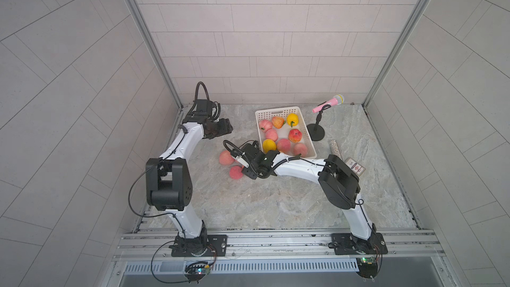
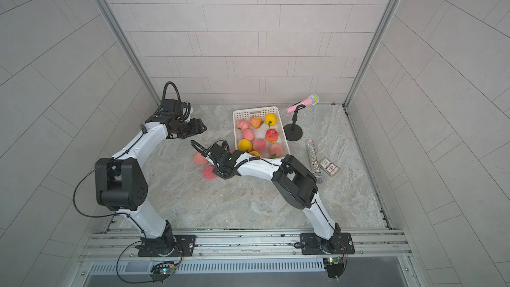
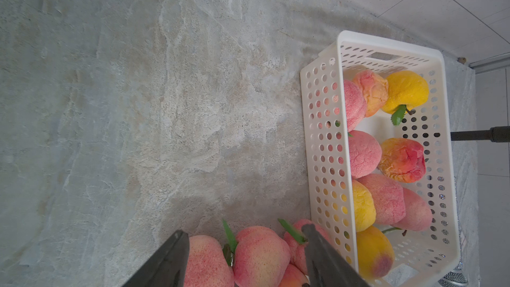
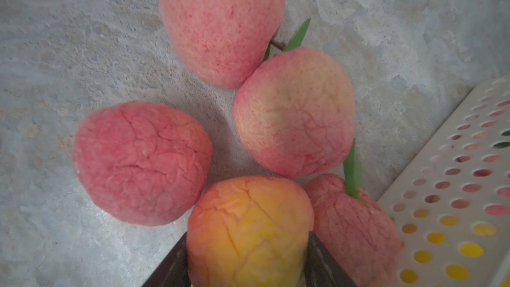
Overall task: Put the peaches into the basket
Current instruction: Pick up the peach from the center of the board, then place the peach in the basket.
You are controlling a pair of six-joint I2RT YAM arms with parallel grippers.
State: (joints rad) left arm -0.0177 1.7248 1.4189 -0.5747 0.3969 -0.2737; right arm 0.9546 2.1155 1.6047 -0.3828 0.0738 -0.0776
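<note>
Here, a grey, perhaps stone tabletop (image 1: 276,202) meets pale tiled walls (image 1: 262,37).

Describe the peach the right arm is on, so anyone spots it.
Find the white basket; peaches cluster on the table beside its perforated wall. Ours sits between the right gripper's fingers: the only orange-yellow peach among pink neighbours.

Basket (image 1: 277,109): back-centre of table (image 1: 276,202).
Peaches (image 1: 295,135): in basket, on its floor.
Loose peaches (image 1: 225,157): on table, just left-front of basket, bunched.
Mic stand (image 1: 316,133): just right of basket.
Lying mic (image 2: 311,158): in front of stand; card box (image 2: 329,166) just right of it.
R gripper (image 4: 247,236): at the bunch, one peach (image 4: 248,211) btwn its jaws.
</note>
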